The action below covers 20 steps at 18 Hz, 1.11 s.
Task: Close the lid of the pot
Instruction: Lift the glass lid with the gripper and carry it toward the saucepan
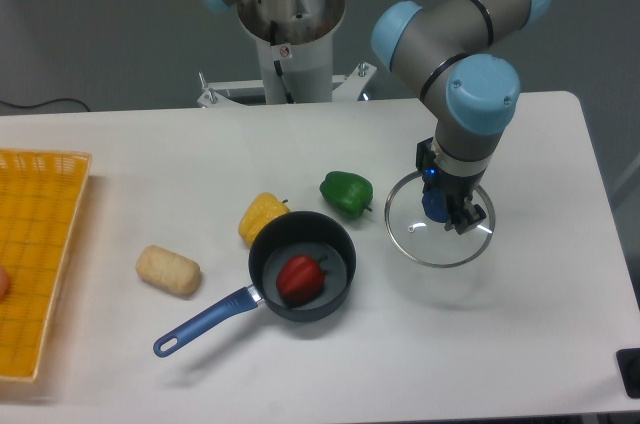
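Observation:
The pot is a small dark round saucepan at the table's middle front, with its long blue handle pointing to the front left. A red pepper lies inside it. The pot lid, a clear glass disc with a silver rim, is to the right of the pot and apart from it. Its blue knob sits between my fingers. My gripper points straight down over the lid's centre and is shut on the knob. The lid is lifted off the table.
A green pepper lies between pot and lid, just behind them. A yellow pepper touches the pot's back left. A beige bread roll lies further left. A yellow basket stands at the left edge.

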Tool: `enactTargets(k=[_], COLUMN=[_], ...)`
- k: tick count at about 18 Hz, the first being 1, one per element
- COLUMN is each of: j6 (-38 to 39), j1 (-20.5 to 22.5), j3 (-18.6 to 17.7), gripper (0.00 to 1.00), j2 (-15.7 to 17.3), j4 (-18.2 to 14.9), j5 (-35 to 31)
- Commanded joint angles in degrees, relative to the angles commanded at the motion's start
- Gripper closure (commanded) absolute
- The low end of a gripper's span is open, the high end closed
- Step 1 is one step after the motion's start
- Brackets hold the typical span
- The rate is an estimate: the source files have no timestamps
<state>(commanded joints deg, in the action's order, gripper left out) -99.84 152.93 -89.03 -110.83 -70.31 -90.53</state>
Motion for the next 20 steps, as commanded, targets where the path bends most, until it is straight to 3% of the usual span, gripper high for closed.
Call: enactTargets(k=[10, 16, 20], j6=[5.53, 10.8, 14.14], j1=[-2.55, -4.65, -6.58], j3=[0.18, -0.35, -0.62], gripper=[0.67, 0.67, 0.67], j2=[0.09, 1.23, 1.76], j4=[-0.09, -0.09, -1.58], j5=[0.26, 3.6, 3.78])
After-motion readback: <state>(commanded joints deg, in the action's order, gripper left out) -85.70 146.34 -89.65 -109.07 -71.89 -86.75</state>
